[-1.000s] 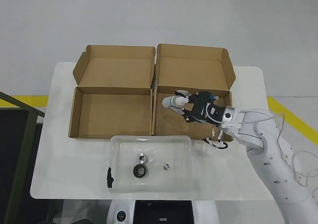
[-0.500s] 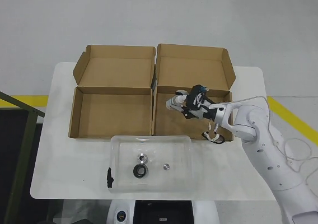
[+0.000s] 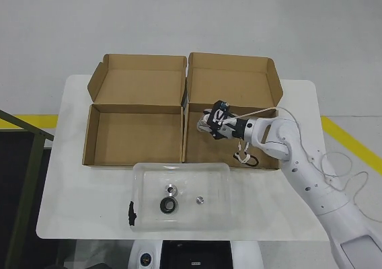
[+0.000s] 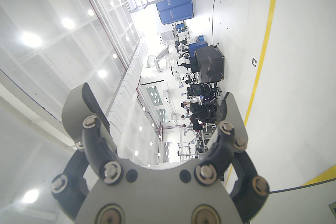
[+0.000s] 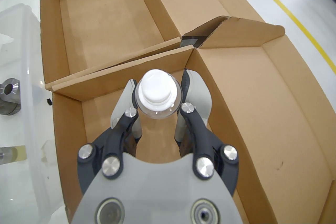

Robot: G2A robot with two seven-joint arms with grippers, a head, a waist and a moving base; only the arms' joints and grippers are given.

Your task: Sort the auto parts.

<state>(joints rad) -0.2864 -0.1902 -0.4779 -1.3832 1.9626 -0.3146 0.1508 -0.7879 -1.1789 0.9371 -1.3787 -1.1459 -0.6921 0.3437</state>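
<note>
**White-capped part gripped over the right box**

At the left of the white table (image 3: 298, 202) the left box (image 3: 137, 138) lies open, its floor bare and its lid flap folded back. In front of both boxes stands the clear bin (image 3: 214, 214), with a small black piece (image 3: 132, 214) at its left wall. Inside are a dark ring-shaped part (image 3: 168, 205), a smaller metal part (image 3: 170, 189) just behind it, and a small disc (image 3: 200, 199) to their right.

The right box (image 3: 201, 151) touches the left one. The right gripper (image 3: 211, 123) hangs over its floor, fingers clamped on the white-capped part (image 5: 157, 95), a clear body with a white cap. The part sits near the double wall where the boxes meet.

The left gripper (image 4: 156, 93) points into the hall, fingers spread wide with nothing between them.
</note>
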